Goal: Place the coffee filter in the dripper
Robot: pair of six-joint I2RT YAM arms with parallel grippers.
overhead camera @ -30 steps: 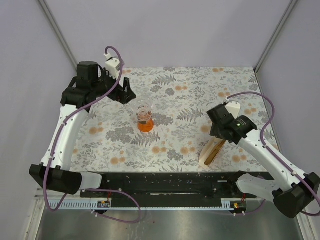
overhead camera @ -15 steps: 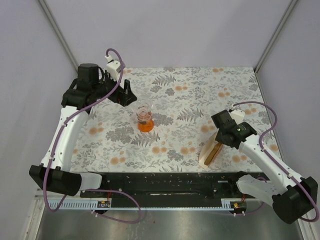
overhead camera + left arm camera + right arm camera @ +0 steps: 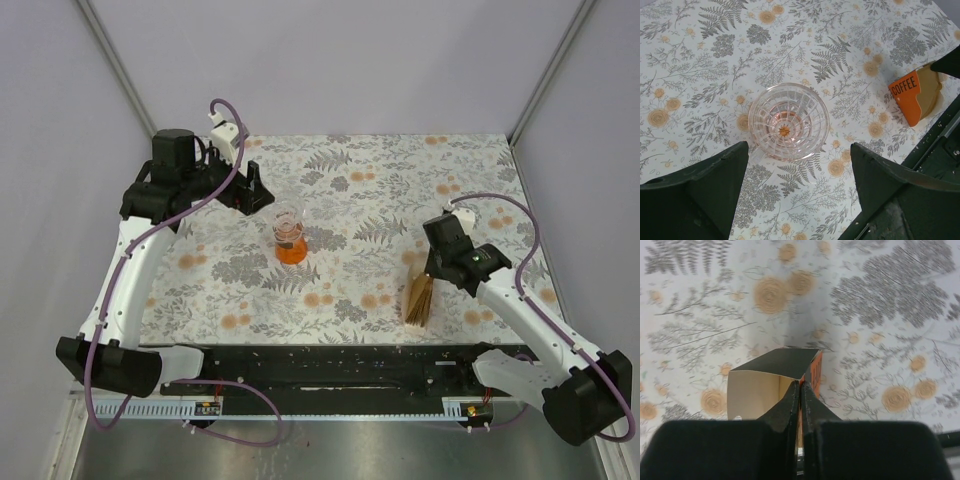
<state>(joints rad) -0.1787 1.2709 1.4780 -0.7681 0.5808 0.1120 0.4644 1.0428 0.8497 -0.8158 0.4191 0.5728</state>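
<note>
The dripper [image 3: 288, 232], clear glass on an orange base, stands upright left of the table's middle. My left gripper [image 3: 255, 190] hovers above it, open; in the left wrist view its jaws straddle the dripper's [image 3: 788, 121] near rim from above, my left gripper [image 3: 799, 146] touching nothing. My right gripper [image 3: 430, 276] is down at the filter holder [image 3: 418, 300] near the front right. In the right wrist view my right gripper [image 3: 800, 383] is shut at the holder's [image 3: 757, 390] top edge, with a thin brown sliver of coffee filter [image 3: 798, 430] pinched between the fingers.
The holder [image 3: 910, 95] shows an orange side marked COFFEE and brown papers inside. A floral cloth [image 3: 350, 200] covers the table. A black rail [image 3: 330, 365] runs along the front edge, and grey walls enclose the back and sides.
My right gripper came down onto the holder and closed its jaws there. The holder now shows its brown papers fanned in the top view. The left arm barely moved.
</note>
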